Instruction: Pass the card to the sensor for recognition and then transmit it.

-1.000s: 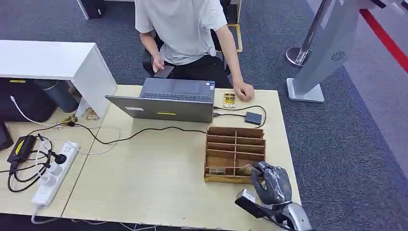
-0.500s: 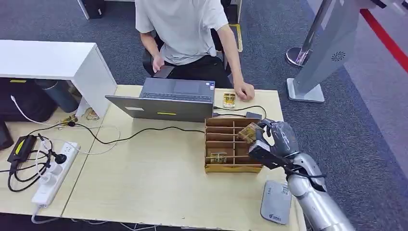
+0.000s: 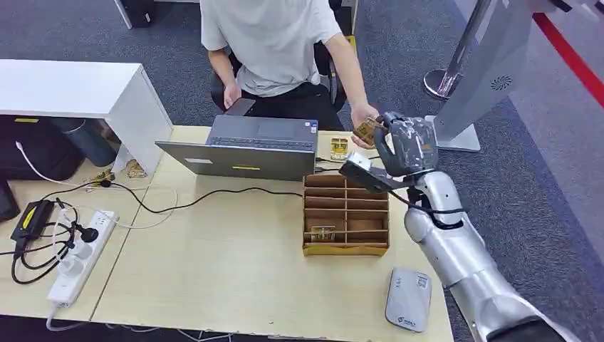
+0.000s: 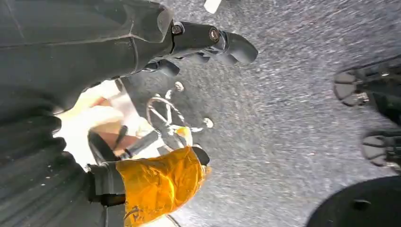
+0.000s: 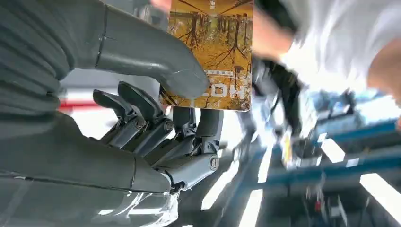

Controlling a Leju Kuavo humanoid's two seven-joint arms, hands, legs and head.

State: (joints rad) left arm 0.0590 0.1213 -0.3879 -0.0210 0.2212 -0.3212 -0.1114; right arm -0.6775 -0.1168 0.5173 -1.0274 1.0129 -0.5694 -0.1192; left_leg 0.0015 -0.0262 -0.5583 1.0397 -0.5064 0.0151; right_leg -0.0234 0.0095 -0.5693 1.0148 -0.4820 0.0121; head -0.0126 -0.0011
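**Right hand held the card up near the seated person's hand**

Head view: the wooden organiser [image 3: 347, 214] stood on the table [image 3: 214, 271] and serves here as the landmark. The right hand [image 3: 403, 144] was raised beyond the organiser's far edge, its silver arm reaching up past the organiser's right side. It pinched a yellow-brown card [image 3: 367, 129] between thumb and fingers. The card was just beside, perhaps touching, the person's hand [image 3: 361, 114], which reached toward it from the far side of the table; I could not tell whether that hand had hold of it. A second card [image 3: 339, 148] lay flat on the table just beyond the organiser, next to a cable. Another small card [image 3: 322, 233] sat in a near compartment of the organiser. The laptop [image 3: 246, 151] stood to the left of the organiser and beyond it. A grey flat device [image 3: 409, 298] lay on the table nearer than the organiser, toward its right corner.

Left wrist view: the left hand [image 4: 142, 38] hung over grey carpet, its dark fingers [image 4: 227, 42] stretched out with nothing between them. An orange-taped part sat near it.

Right wrist view: the thick grey thumb [image 5: 156, 61] pressed the card [image 5: 213, 47], printed with autumn trees, against the darker fingers [image 5: 189, 127] behind it. The background was blurred.
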